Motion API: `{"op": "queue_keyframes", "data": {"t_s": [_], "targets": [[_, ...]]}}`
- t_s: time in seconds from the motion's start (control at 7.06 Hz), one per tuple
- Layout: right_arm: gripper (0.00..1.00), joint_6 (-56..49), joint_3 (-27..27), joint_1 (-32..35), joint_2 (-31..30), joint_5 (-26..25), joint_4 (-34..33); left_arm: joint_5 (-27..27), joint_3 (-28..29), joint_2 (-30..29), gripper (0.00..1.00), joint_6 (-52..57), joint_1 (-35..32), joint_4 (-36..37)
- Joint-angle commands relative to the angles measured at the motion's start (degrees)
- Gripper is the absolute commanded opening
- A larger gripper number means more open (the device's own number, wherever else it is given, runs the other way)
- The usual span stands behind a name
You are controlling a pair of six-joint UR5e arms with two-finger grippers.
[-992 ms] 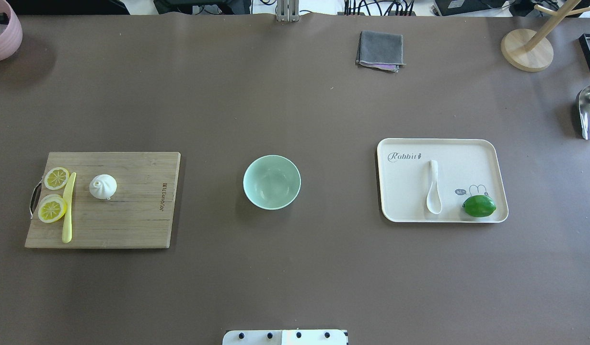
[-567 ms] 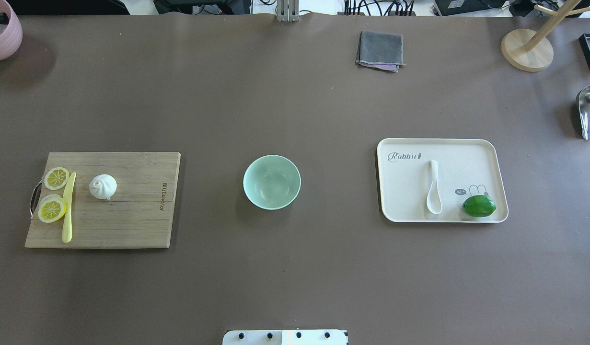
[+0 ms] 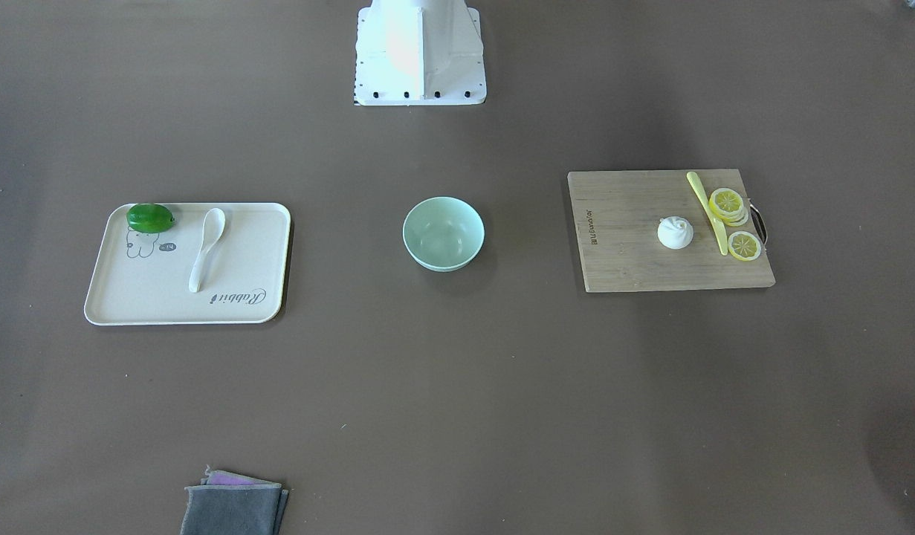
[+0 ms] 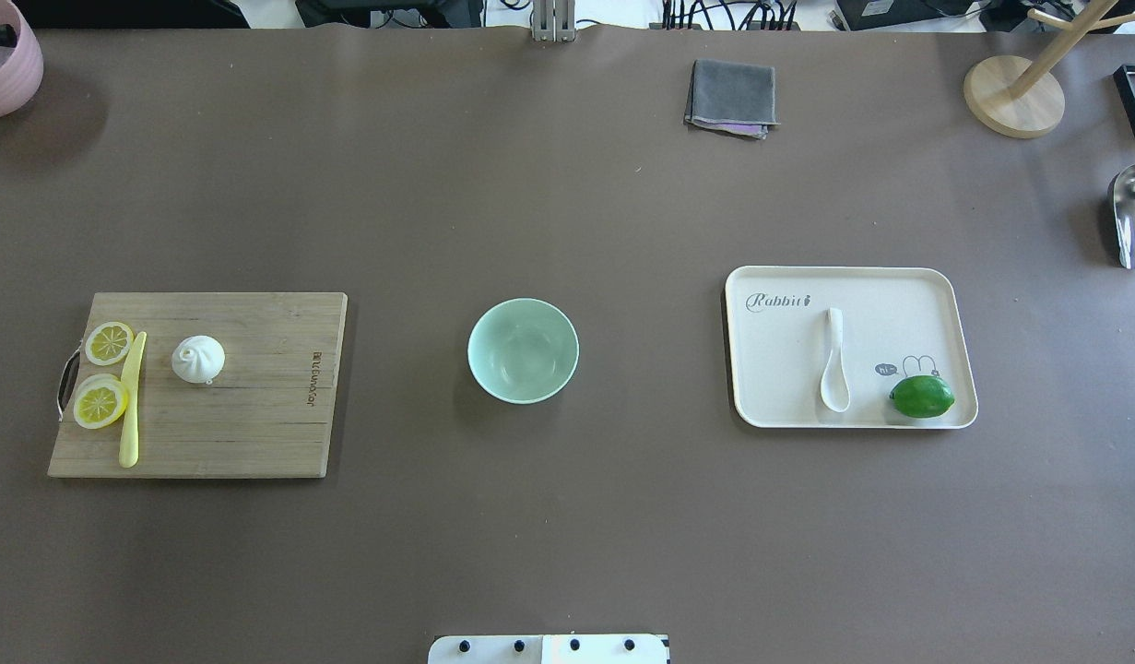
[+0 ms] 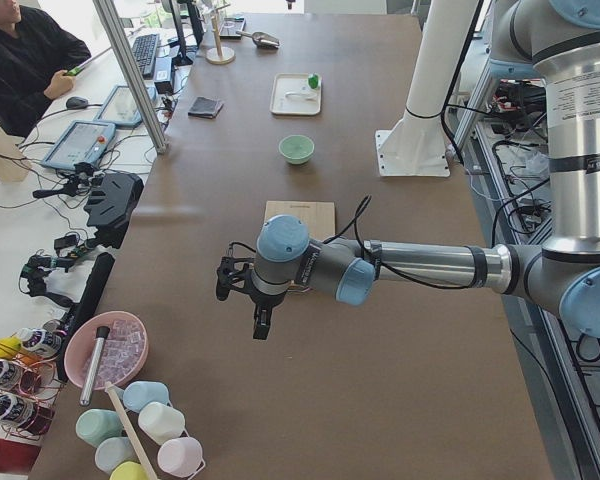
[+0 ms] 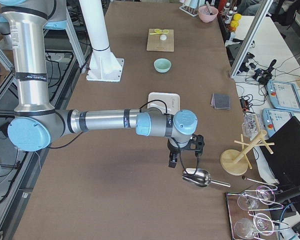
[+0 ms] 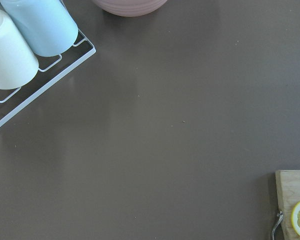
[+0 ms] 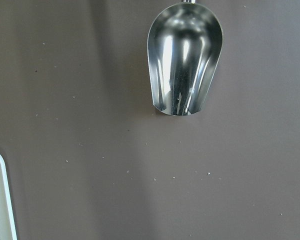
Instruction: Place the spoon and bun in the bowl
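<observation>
Progress on this job reads as nil from my station: the mint-green bowl (image 4: pixel 523 350) sits empty at the middle of the tabletop (image 4: pixel 567 203). The white soup spoon (image 4: pixel 834 364) lies flat on the cream tray (image 4: pixel 899 304) on the robot's right, scoop toward the robot, near a lime (image 4: pixel 922 396) but apart from it. The steamed bun (image 4: pixel 198 359) rests upright on the wooden cutting board (image 4: pixel 254 415) on the left, just beside a yellow knife (image 4: pixel 131 406) and lemon slices (image 4: pixel 101 403). Both are well apart from the bowl. The left end effector (image 5: pixel 242 305) hangs past the board's outer end, and the right end effector (image 6: pixel 184 159) hangs over a metal scoop (image 6: pixel 197 177) beyond the tray. I cannot tell from the side views whether either is spread or pressed together. By my judgement both pickups and both placements are left to do.
</observation>
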Motion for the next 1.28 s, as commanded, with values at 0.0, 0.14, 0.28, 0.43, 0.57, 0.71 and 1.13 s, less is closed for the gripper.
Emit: {"op": "queue_keyframes", "data": {"t_s": [0.0,0.14,0.28,0.43,0.57,0.71,1.13], "targets": [[1.00,0.03,-0.06,-0.12,0.14,-0.04,0.00,-0.10,-0.20,0.02,0.98,-0.01,-0.01,0.00],[1.00,0.03,-0.06,-0.13,0.14,-0.05,0.00,-0.10,-0.11,-0.15,0.98,-0.01,-0.01,0.00],[1.00,0.12,0.03,-0.21,0.14,0.04,0.00,-0.01,-0.11,-0.16,0.98,-0.01,-0.01,0.00],[1.00,0.12,-0.06,-0.21,0.14,-0.04,0.00,-0.01,-0.11,-0.24,0.98,-0.01,-0.01,0.00],[1.00,0.12,-0.06,-0.30,0.14,-0.05,0.08,-0.01,-0.20,-0.42,0.98,-0.01,-0.01,0.00],[1.00,0.21,-0.15,-0.48,0.14,-0.05,0.08,-0.01,-0.11,-0.42,0.98,-0.01,-0.01,0.00],[1.00,0.12,-0.32,-0.56,0.14,-0.13,0.08,0.08,-0.20,-0.77,0.98,-0.01,0.08,0.00]]}}
